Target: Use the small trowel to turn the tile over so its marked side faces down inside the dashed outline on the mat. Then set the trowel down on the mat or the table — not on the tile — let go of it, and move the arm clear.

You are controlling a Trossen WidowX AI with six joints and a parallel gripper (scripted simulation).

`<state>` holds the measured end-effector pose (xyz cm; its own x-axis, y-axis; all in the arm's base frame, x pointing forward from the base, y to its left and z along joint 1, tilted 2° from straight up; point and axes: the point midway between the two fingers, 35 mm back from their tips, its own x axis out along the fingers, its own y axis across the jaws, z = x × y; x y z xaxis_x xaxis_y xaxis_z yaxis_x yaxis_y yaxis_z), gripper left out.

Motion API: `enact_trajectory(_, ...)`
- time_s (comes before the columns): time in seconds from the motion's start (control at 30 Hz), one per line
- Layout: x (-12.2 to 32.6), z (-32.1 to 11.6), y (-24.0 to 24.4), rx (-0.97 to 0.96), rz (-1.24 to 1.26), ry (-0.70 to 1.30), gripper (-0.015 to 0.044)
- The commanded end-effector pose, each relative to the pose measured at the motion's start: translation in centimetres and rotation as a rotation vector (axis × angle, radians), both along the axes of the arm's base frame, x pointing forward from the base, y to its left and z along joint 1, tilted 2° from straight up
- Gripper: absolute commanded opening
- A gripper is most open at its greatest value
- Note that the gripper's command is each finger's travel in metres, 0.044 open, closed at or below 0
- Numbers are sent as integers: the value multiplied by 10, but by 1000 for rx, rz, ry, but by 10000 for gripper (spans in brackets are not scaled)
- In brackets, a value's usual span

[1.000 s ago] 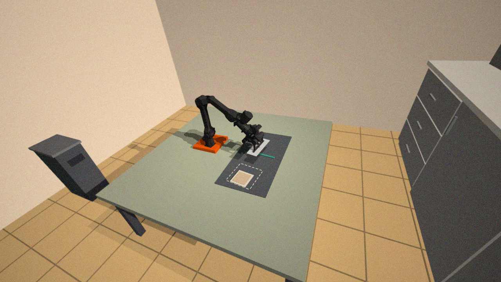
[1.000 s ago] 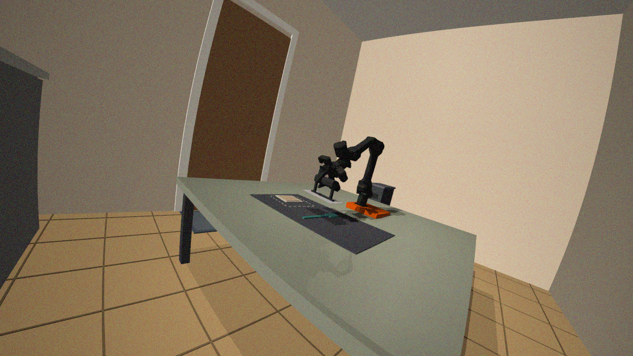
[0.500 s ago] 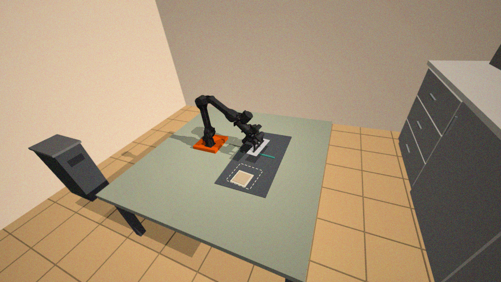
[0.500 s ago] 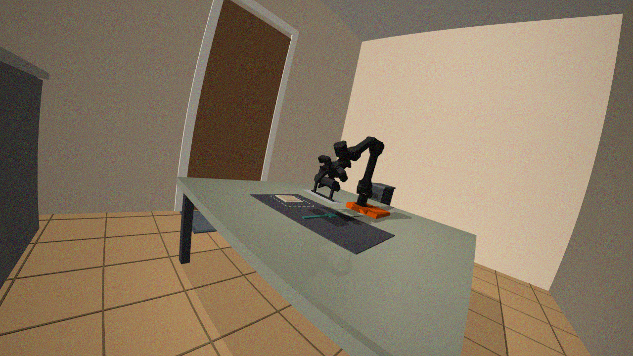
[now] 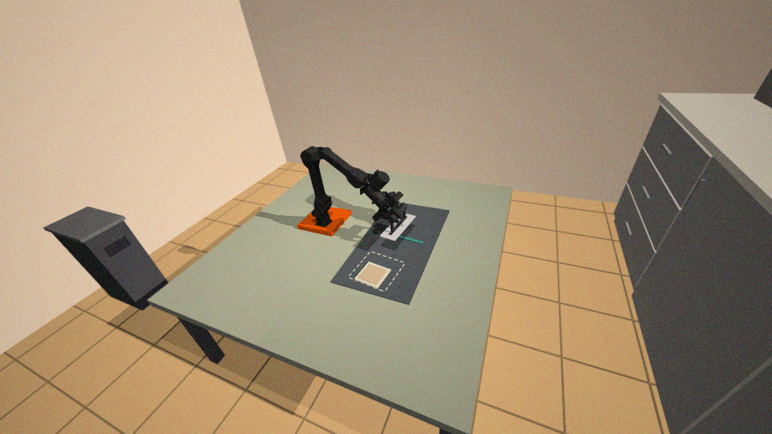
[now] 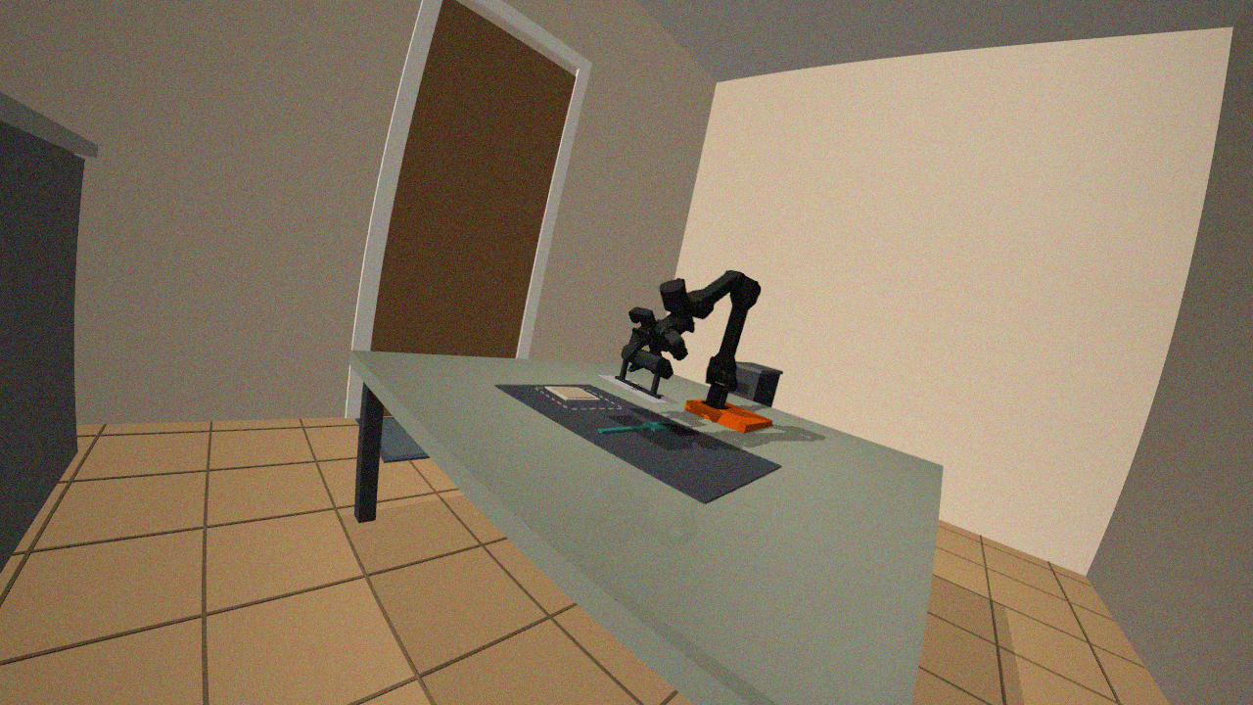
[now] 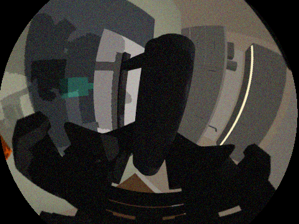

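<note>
My jaws are clamped on the thick black handle of the trowel. Below that rounded grip, two slim dark posts meet a long, pale, flat blade with a dark rib along it. I can't tell if the blade touches down or hangs just above.

Near its lower end in the top view, on the dark, matte-looking mat, lies a thin teal thing.

Farther down the top view, the tile looks flat within the dashed outline, nearer its lower left. It is a thin square, tan in the middle with a cream border. I can't tell whether the marked face is underneath.

I judge the turning step finished if this is the plain face, leaving me to set the trowel down. That calls for lowering the blade level onto mat or table, away from the tile, then opening wide and lifting straight off the handle so I don't drag it.
</note>
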<state>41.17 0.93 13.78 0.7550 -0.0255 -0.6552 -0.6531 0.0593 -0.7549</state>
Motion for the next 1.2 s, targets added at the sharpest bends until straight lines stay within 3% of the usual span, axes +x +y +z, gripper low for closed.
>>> enact_trajectory(0.0,7,6,-10,2,-9,-14,0)
enact_trajectory(1.17,35,-26,-235,3,-41,63,0)
